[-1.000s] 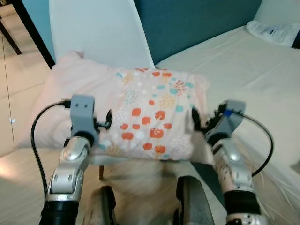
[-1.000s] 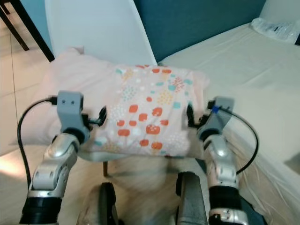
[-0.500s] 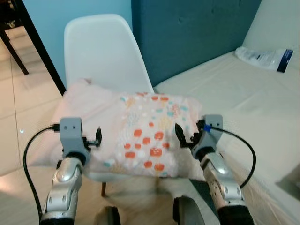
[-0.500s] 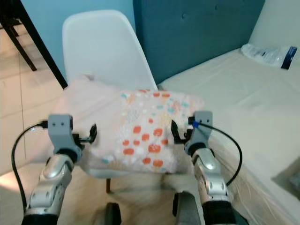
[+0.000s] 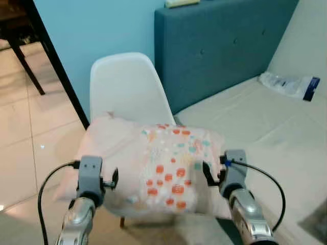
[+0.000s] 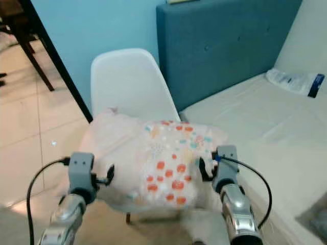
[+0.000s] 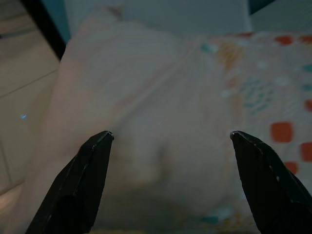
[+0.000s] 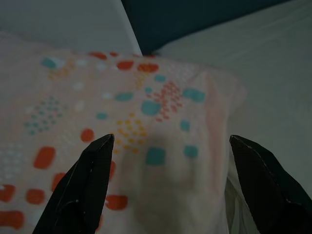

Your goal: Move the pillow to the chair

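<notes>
A pale pink pillow (image 5: 153, 158) with an orange and teal dotted panel lies on the seat of the white chair (image 5: 125, 87), overhanging its left and right sides. My left gripper (image 5: 113, 178) is open just short of the pillow's plain pink end (image 7: 146, 112), with nothing between its fingers. My right gripper (image 5: 207, 173) is open near the patterned end (image 8: 146, 112), also holding nothing. The chair seat is hidden under the pillow.
A bed (image 5: 255, 117) with a light sheet stands to the right of the chair, under a teal headboard (image 5: 219, 46). A plastic package (image 5: 288, 84) lies on the bed. A dark table leg (image 5: 56, 66) crosses the tiled floor (image 5: 25, 143) at the left.
The camera has pulled back and up, so more of the chair back and headboard shows. Both grippers have risen. The pillow stays on the chair.
</notes>
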Controlling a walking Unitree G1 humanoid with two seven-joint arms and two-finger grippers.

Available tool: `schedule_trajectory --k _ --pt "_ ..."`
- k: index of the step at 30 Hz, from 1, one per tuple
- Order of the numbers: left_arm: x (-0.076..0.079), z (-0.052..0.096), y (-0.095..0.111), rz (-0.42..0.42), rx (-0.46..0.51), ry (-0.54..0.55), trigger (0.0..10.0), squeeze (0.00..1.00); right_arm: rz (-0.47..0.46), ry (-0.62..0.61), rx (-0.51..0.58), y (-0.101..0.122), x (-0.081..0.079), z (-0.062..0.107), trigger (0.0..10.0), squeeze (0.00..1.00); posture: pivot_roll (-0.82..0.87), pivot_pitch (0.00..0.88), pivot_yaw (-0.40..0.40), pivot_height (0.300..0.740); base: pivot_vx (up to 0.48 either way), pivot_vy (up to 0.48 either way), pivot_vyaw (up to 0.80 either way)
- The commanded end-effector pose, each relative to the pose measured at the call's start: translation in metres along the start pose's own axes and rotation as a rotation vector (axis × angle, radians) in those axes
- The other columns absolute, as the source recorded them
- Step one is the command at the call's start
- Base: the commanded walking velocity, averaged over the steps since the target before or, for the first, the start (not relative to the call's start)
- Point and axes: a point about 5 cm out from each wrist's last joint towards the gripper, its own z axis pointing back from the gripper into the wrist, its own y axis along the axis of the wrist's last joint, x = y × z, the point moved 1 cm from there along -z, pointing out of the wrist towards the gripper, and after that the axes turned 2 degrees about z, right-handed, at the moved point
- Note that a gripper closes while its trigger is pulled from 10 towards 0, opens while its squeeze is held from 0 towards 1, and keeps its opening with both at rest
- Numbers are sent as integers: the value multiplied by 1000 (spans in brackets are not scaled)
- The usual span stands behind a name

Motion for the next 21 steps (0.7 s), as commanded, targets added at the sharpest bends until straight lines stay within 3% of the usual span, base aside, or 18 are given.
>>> schedule_trajectory --k 1,9,14,21 --pt "2 7 -10 8 -28 -12 10000 0 4 -3 -22 -9 -1 5 10000 0 -45 69 29 740 0 0 0" --pt "5 21 -35 50 -95 -15 10000 0 60 -88 -156 -47 14 21 10000 0 -46 66 24 740 0 0 0" --pt "4 27 -38 54 -107 1 10000 0 50 -73 -157 -52 9 30 10000 0 -49 69 23 740 0 0 0" --pt "7 26 -37 54 -104 0 10000 0 56 -80 -152 -50 10 28 10000 0 -50 74 21 740 0 0 0"
